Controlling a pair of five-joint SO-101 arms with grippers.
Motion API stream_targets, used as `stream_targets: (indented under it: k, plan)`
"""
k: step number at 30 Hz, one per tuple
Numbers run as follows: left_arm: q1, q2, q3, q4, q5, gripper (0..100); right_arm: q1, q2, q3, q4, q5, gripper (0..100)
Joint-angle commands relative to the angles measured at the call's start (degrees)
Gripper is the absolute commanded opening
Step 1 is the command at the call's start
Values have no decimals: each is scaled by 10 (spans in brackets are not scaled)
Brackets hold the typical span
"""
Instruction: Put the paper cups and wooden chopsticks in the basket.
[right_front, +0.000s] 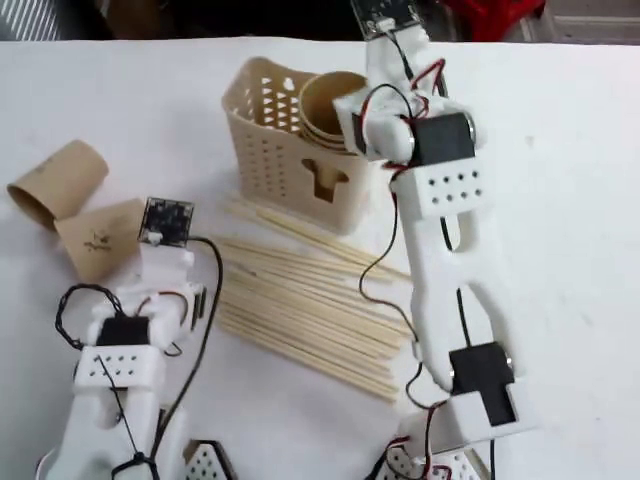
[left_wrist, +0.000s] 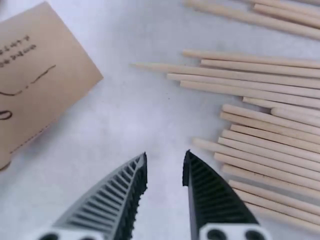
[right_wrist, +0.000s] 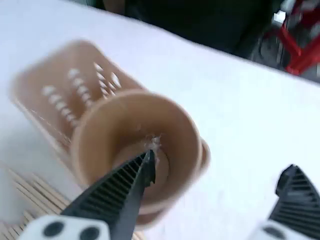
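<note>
The basket (right_front: 285, 150) stands at the back of the table (right_front: 560, 150) with stacked cups (right_front: 325, 100) already inside. The right gripper (right_wrist: 220, 165) hangs over them, spread wide, holding nothing. Two paper cups (right_front: 58, 180) lie on their sides at the left — probably light and easy to squash, so pinch the rim gently. The chopsticks (right_front: 300, 300) lie in a loose pile — thin, stiff, likely to roll; grab the middle. The left gripper (left_wrist: 165, 156) hovers between them, a little open, empty.
</note>
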Motion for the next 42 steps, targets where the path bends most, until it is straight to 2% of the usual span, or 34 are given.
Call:
stream_targets:
  k: [1,4,12,19,21,26,30,34,38,42]
  plan:
    - [7,-10,-4,-11,1,132,42,23,43,-9,7,269]
    - [7,-10,-4,-11,1,132,46,48,62,-40,8,214]
    - [7,-10,-4,-11,1,132,43,66,47,-57,6,247]
    - [-7,-11,-33,-10,5,132,20,-32,13,28,6,247]
    - [-28,-11,-69,18,6,133,0,-62,13,61,10,207]
    - [-42,-10,-193,150,4,135,-22,-117,13,136,11,12]
    - [-82,-7,-324,239,3,136,-14,-171,14,184,16,22]
    - [-131,-6,-456,324,3,137,16,-236,36,249,66,17]
    - [-145,6,-549,396,4,173,73,-316,200,229,102,17]
    - [-159,104,-636,465,6,247,136,-427,455,101,153,17]
